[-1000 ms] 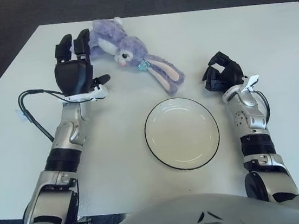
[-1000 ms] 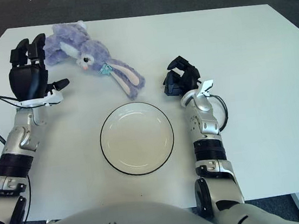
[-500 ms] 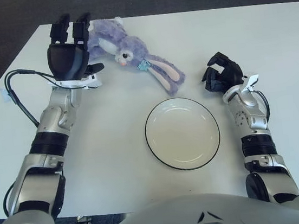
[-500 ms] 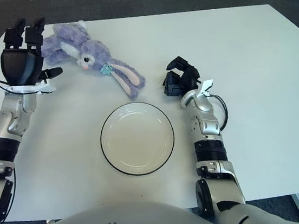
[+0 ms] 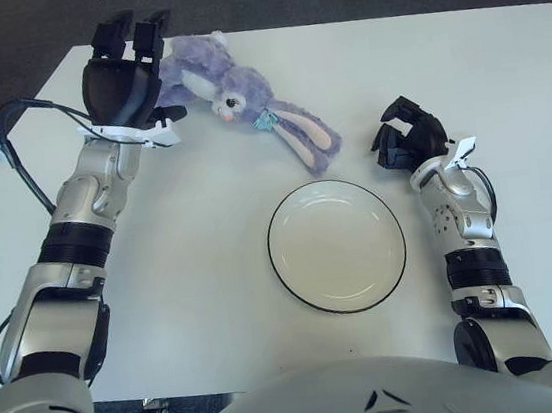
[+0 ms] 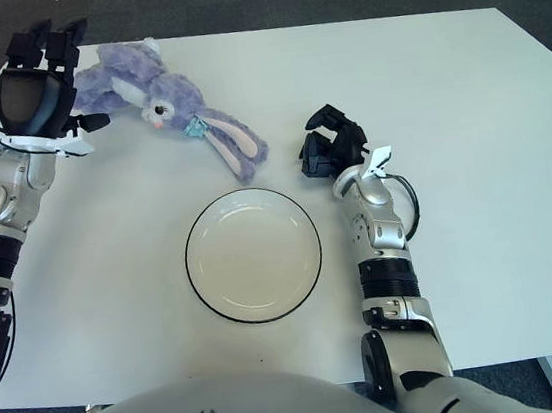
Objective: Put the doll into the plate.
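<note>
- My left hand [image 5: 124, 79] is up at the far left part of the white table [image 5: 501, 68], just beside the body end of the doll [image 5: 232, 91], on its left side
- Its fingers [image 5: 134, 37] stretch out straight and spread, pointing away from me toward the table's far edge, and its thumb sticks out sideways toward the doll; the hand grips nothing
- I cannot tell whether the fingers brush the plush or only show beside it
- The doll is a purple stuffed rabbit lying on its side on the table; its head is near the middle of the toy, a small teal tag shows at the neck, and its long ears with pink insides trail toward me and to the right
- The tip of the ears ends near the far rim of the plate [image 5: 336, 246] without touching it
- The plate is round, white with a dark rim, and sits on the table in front of my torso between my two arms, with nothing in it
- My right hand [image 5: 407, 138] shows to the right of the plate and of the ear tips, its fingers curled inward around nothing
- A black cable [image 5: 37, 185] loops off my left forearm
</note>
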Motion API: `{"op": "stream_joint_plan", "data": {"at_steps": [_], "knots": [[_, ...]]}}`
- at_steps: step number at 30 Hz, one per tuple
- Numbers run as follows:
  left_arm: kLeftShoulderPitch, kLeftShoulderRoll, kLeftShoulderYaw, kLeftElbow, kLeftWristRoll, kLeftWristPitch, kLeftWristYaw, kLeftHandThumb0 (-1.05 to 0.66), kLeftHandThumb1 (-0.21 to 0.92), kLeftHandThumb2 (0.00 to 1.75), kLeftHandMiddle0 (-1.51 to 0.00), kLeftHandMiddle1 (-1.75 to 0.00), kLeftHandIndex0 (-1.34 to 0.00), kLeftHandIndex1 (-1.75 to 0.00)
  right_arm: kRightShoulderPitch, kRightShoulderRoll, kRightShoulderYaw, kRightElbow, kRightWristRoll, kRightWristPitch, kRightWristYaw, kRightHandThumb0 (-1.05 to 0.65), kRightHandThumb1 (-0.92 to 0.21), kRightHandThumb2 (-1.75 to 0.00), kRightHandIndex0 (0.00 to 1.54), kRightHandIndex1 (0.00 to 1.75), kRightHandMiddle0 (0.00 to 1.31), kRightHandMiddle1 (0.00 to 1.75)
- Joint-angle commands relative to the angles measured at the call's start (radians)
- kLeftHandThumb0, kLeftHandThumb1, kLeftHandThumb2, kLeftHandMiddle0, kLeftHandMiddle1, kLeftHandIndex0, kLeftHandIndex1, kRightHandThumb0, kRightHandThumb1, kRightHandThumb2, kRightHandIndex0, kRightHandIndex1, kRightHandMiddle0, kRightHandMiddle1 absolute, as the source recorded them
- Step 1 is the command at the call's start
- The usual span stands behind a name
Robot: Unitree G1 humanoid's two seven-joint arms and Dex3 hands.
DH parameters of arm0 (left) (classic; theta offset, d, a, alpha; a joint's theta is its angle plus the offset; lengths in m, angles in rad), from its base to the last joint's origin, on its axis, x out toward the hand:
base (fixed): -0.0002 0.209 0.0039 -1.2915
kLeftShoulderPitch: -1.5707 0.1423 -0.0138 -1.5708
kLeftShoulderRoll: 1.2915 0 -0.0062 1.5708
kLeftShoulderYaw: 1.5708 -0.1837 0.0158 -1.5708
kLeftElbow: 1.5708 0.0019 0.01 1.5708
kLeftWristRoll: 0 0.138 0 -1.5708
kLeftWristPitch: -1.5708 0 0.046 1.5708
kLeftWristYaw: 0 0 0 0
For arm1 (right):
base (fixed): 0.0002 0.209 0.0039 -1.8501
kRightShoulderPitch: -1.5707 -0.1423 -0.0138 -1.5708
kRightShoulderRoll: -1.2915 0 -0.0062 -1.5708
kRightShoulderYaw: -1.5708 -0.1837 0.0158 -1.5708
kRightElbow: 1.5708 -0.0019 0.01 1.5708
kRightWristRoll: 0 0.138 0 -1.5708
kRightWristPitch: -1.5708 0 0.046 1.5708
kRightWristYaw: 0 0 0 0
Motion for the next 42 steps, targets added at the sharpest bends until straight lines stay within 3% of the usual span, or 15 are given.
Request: {"op": "stream_joint_plan", "data": {"at_steps": [1, 11, 14, 17, 21, 24, 27, 29, 32, 37, 42], "knots": [[-0.045, 0.016, -0.022, 0.015, 0.004, 0.012, -0.047, -0.41, 0.19, 1.04, -0.29, -0.27, 0.00, -0.48, 0.048, 0.010, 0.008, 0.046, -0.007, 0.063, -0.006, -0.01, -0.07, -1.56, 0.78, 1.75, 0.66, 1.59], [-0.133, 0.013, -0.070, 0.094, 0.011, 0.033, -0.133, -0.56, 0.31, 0.90, -0.26, -0.24, 0.00, -0.33, 0.051, 0.007, 0.014, 0.046, -0.016, 0.066, -0.007, -0.01, -0.04, -1.59, 0.80, 1.75, 0.68, 1.60], [-0.167, 0.009, -0.086, 0.133, 0.005, 0.027, -0.157, -0.63, 0.40, 0.81, -0.25, -0.34, 0.00, -0.32, 0.053, 0.007, 0.017, 0.045, -0.019, 0.064, -0.007, -0.01, -0.04, -1.59, 0.80, 1.75, 0.68, 1.60], [-0.192, 0.008, -0.097, 0.166, -0.008, 0.011, -0.177, -0.69, 0.46, 0.73, -0.18, -0.57, 0.00, -0.30, 0.054, 0.007, 0.018, 0.045, -0.022, 0.063, -0.008, -0.01, -0.04, -1.59, 0.80, 1.75, 0.68, 1.60], [-0.228, 0.004, -0.110, 0.216, -0.029, -0.014, -0.215, -0.72, 0.47, 0.71, -0.16, -0.66, 0.00, -0.30, 0.056, 0.005, 0.020, 0.046, -0.025, 0.062, -0.007, -0.01, -0.04, -1.59, 0.80, 1.75, 0.68, 1.60], [-0.296, -0.002, -0.133, 0.310, -0.044, -0.046, -0.269, -0.76, 0.48, 0.69, -0.14, -0.75, 0.00, -0.30, 0.057, 0.004, 0.024, 0.044, -0.027, 0.066, -0.008, -0.01, -0.04, -1.59, 0.80, 1.75, 0.67, 1.61], [-0.326, -0.003, -0.148, 0.357, -0.049, -0.067, -0.287, -0.82, 0.53, 0.64, -0.11, -1.01, 0.00, -0.31, 0.058, 0.002, 0.026, 0.047, -0.028, 0.065, -0.007, -0.01, -0.05, -1.59, 0.80, 1.75, 0.66, 1.61], [-0.343, -0.004, -0.156, 0.384, -0.051, -0.075, -0.293, -0.89, 0.59, 0.58, -0.09, -1.29, 0.00, -0.33, 0.057, 0.001, 0.027, 0.049, -0.028, 0.065, -0.007, -0.01, -0.05, -1.59, 0.80, 1.75, 0.66, 1.61], [-0.366, -0.010, -0.170, 0.419, -0.054, -0.076, -0.298, -0.94, 0.62, 0.53, -0.09, -1.49, 0.00, -0.36, 0.056, 0.000, 0.026, 0.052, -0.027, 0.065, -0.007, -0.01, -0.05, -1.59, 0.80, 1.75, 0.66, 1.62], [-0.395, -0.021, -0.189, 0.460, -0.048, -0.066, -0.286, -1.00, 0.64, 0.47, -0.12, -1.68, 0.00, -0.41, 0.056, 0.000, 0.026, 0.054, -0.027, 0.064, -0.009, -0.01, -0.05, -1.59, 0.80, 1.75, 0.66, 1.62], [-0.430, -0.040, -0.211, 0.524, -0.043, -0.058, -0.258, -1.02, 0.64, 0.45, -0.16, -1.74, 0.00, -0.43, 0.057, -0.001, 0.026, 0.055, -0.028, 0.065, -0.007, -0.01, -0.05, -1.59, 0.80, 1.75, 0.66, 1.62]]}}
